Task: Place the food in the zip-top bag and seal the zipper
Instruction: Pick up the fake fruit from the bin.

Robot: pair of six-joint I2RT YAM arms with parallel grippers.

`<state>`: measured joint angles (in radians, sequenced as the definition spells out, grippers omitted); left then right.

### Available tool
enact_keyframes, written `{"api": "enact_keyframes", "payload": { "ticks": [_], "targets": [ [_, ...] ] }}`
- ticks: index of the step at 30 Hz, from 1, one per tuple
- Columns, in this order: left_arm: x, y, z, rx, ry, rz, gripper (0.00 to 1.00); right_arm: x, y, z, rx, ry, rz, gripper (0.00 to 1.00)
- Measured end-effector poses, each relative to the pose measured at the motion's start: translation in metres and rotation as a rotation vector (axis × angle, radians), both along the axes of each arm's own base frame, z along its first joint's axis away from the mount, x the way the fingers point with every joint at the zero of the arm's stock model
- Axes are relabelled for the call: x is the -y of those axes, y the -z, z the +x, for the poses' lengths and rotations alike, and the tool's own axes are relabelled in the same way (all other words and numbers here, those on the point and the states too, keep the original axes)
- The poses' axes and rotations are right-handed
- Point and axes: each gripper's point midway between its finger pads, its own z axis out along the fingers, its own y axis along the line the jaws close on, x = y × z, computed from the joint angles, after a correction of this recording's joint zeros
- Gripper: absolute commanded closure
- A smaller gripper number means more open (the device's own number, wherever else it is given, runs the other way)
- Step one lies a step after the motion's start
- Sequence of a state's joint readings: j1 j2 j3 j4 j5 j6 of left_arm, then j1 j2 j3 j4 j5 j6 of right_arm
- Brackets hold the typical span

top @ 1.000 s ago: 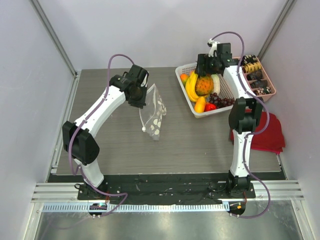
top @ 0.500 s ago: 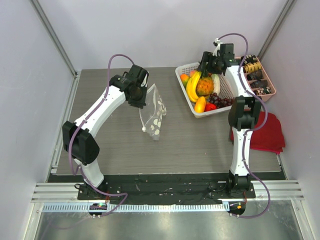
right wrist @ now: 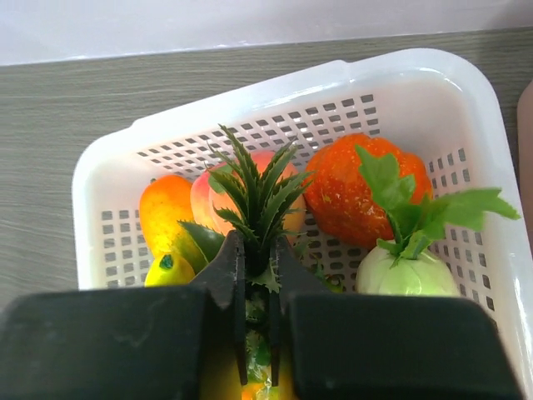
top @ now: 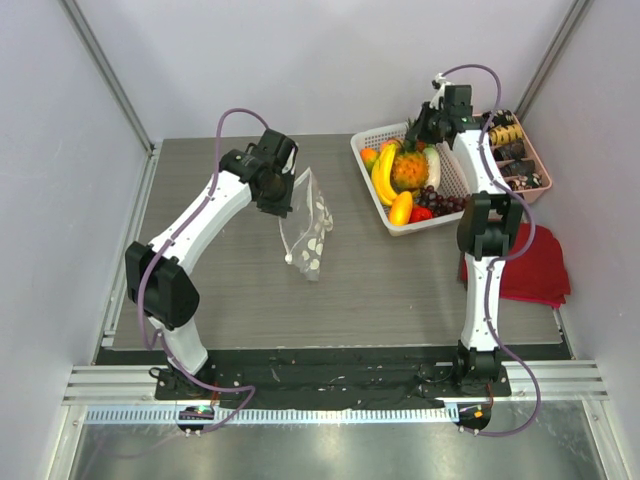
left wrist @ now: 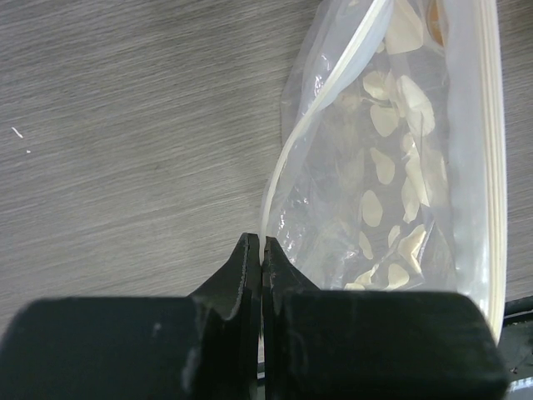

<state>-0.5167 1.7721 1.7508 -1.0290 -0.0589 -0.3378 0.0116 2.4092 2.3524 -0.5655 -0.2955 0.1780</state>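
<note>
Left wrist view is showing the left claw (left wrist: 262,250) squeezed together on one lip of the zip-top bag (left wrist: 391,167), right on the zipper (left wrist: 310,125). The bag is dangling over the middle of the surface (left wrist: 125,125) with its mouth gaping wide. Farther off, at the far right, the right claw (right wrist: 258,258) is pinching the green leaf crown (right wrist: 258,192) of the toy pineapple (top: 408,172) inside the white basket (right wrist: 291,83). The peach (right wrist: 208,200) and radish (right wrist: 406,271) are lying just beside it. I'm thinking those thin leaves are making a poor handle. They could be bending or sliding out once the fruit's weight is hanging from them, dropping it back among the others. And with only one lip held, the limp mouth may be folding shut as the fruit is arriving, so the fruit ends up shoving the bag aside instead of going in.
</note>
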Motion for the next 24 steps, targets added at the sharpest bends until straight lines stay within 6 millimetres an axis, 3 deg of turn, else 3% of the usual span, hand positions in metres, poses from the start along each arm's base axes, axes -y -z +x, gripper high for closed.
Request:
{"api": "enact_keyframes", "payload": {
  "ticks": [5,8,10,12,14,15,18,21,24],
  "targets": [
    [0.001,-0.004,0.001,0.002,-0.004,-0.007,1.0,0.007,-0.014,0.002,0.029,0.001,0.063,0.99],
    [0.004,-0.007,0.0,-0.006,-0.012,-0.026,1.0,0.01,-0.039,-0.007,0.069,-0.003,0.105,0.99],
    [0.006,-0.007,-0.001,-0.015,-0.014,-0.035,1.0,0.01,-0.068,-0.019,0.116,-0.012,0.13,0.99],
    [0.007,-0.006,-0.002,-0.026,-0.019,-0.039,1.0,0.008,-0.111,-0.033,0.195,-0.027,0.163,0.99],
    [0.008,-0.004,-0.003,-0.039,-0.026,-0.042,1.0,0.002,-0.167,-0.055,0.305,-0.051,0.207,0.99],
    [0.008,-0.003,-0.003,-0.041,-0.027,-0.043,1.0,-0.002,-0.184,-0.062,0.335,-0.059,0.226,0.99],
    [0.009,-0.002,-0.004,-0.053,-0.038,-0.048,1.0,-0.02,-0.267,-0.104,0.496,-0.116,0.327,0.99],
    [0.011,-0.001,-0.005,-0.063,-0.05,-0.057,1.0,-0.037,-0.316,-0.14,0.589,-0.173,0.417,0.99],
    [0.021,-0.001,-0.005,-0.104,-0.064,-0.091,1.0,-0.052,-0.333,-0.168,0.605,-0.215,0.519,0.99]
  ]
}}
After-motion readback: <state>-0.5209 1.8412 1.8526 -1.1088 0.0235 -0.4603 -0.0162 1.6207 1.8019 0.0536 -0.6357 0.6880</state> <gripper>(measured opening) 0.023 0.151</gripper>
